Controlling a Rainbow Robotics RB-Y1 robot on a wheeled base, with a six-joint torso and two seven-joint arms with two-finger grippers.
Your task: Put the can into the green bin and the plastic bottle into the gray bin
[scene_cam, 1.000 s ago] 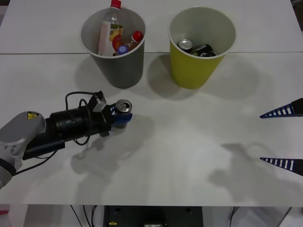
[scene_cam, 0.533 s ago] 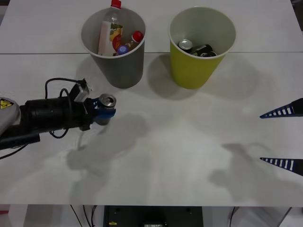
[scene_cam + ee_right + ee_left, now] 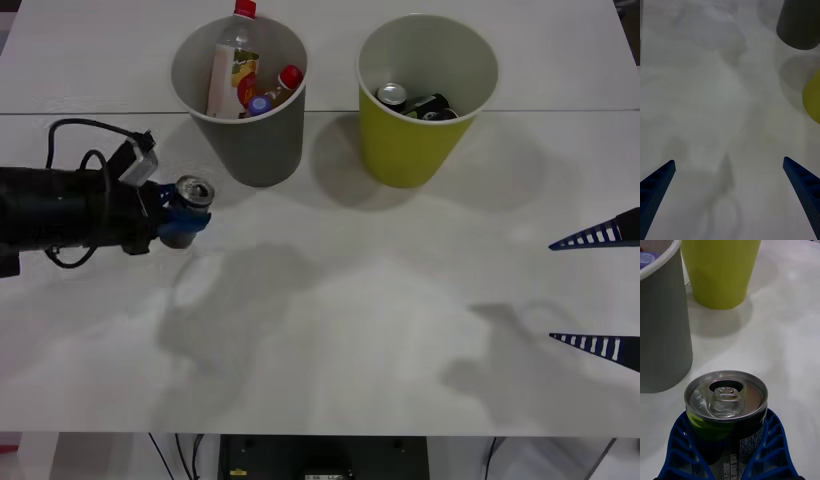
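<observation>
Left gripper [image 3: 178,212] clamps the can [image 3: 189,203] upright at the frame's left, beside the gray bin [image 3: 250,150]; next comes a carry right, over the green bin [image 3: 405,150]; right gripper [image 3: 596,292] waits, spread wide.

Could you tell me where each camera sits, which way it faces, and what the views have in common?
Front view: above the arms, looking down at the table; left gripper holds the can, right gripper waits open.
Left wrist view: behind its fingers, facing both bins.
Right wrist view: above bare table, between its fingers.
Shared: the gray bin and green bin.
</observation>
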